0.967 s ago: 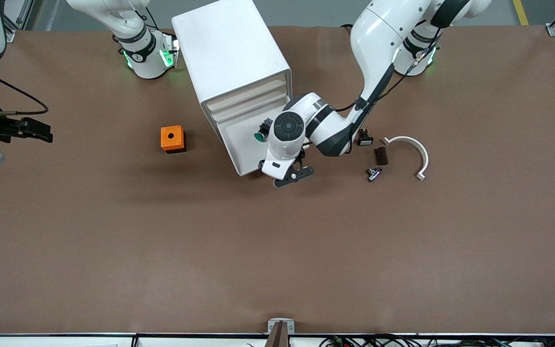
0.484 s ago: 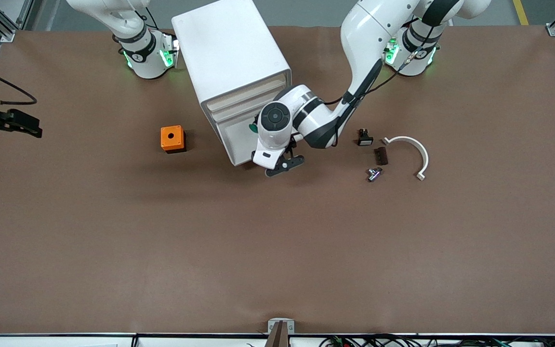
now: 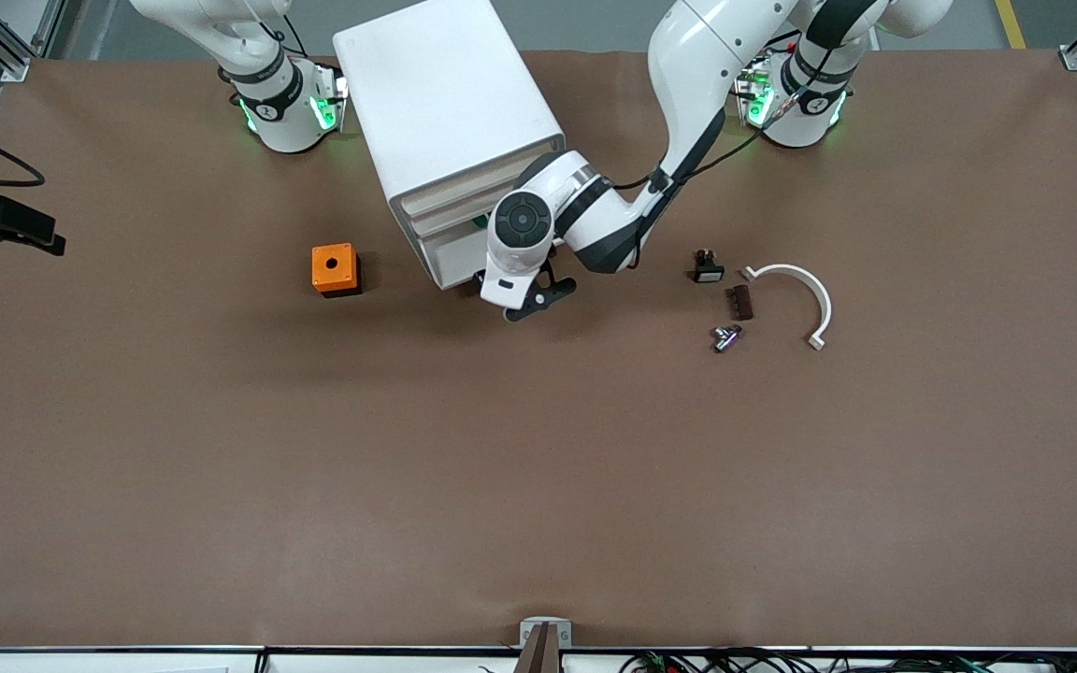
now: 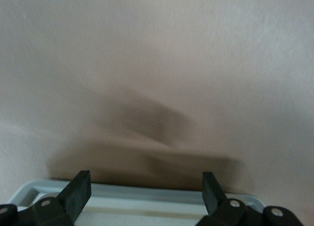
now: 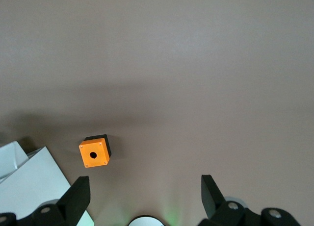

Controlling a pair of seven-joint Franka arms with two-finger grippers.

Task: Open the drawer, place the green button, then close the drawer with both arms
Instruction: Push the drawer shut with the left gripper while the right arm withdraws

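The white cabinet (image 3: 450,103) stands at the robots' side of the table, and its corner shows in the right wrist view (image 5: 29,182). Its lowest drawer (image 3: 450,266) sticks out a short way. My left gripper (image 3: 527,297) is open against the drawer's front; the front rim (image 4: 147,199) lies between its open fingers in the left wrist view (image 4: 147,187). The green button (image 3: 481,221) lies in the drawer, mostly hidden under my left wrist. My right gripper (image 3: 29,232) is open and empty, high over the right arm's end of the table; its wrist view (image 5: 144,187) looks down from there.
An orange box with a hole (image 3: 335,269) sits beside the drawer toward the right arm's end, also in the right wrist view (image 5: 94,152). Toward the left arm's end lie a small black part (image 3: 708,268), a brown piece (image 3: 739,302), a metal piece (image 3: 725,336) and a white curved piece (image 3: 805,290).
My left gripper has moved toward the cabinet and the drawer has slid inward with it, covering most of the button. My right gripper has risen a little.
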